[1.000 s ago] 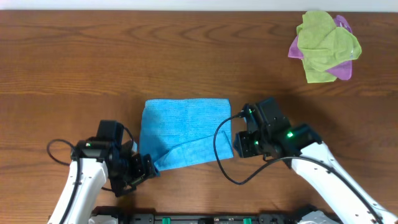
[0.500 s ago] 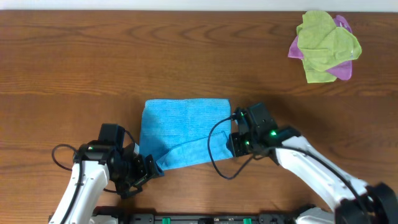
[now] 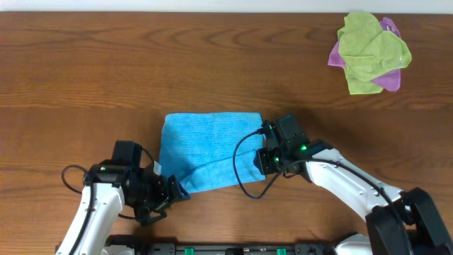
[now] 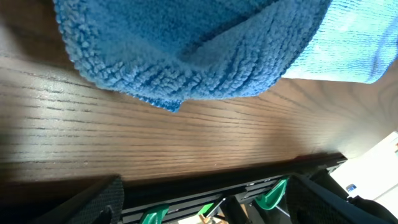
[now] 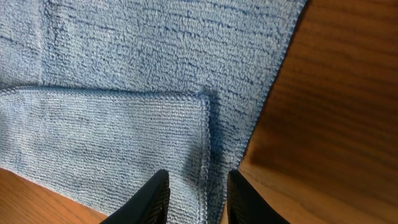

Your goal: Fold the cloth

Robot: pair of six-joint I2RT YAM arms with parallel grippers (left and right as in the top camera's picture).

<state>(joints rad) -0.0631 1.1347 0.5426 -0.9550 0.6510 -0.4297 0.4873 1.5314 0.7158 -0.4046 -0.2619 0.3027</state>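
Note:
The sky-blue cloth [image 3: 209, 145] lies flat at the table's front middle, with a flap folded over along its front part. My right gripper [image 3: 263, 161] rests at the cloth's right edge. In the right wrist view its black fingers [image 5: 152, 199] stand a narrow gap apart, straddling the flap's hemmed corner [image 5: 202, 102] of the cloth [image 5: 155, 56], which lies flat between them. My left gripper [image 3: 173, 191] sits just off the cloth's front left corner. In the left wrist view the left gripper [image 4: 205, 202] is wide open and empty, with the cloth [image 4: 199, 50] lying ahead of it.
A lime-green cloth [image 3: 368, 49] lies bunched over a purple-pink cloth [image 3: 389, 79] at the back right corner. The table's front edge and green clamps [image 4: 270, 196] run just below my left gripper. Bare wood [image 3: 106, 71] surrounds the blue cloth.
My right gripper has moved left onto the cloth's right edge and its jaws have narrowed. The left gripper has crept slightly right, staying open.

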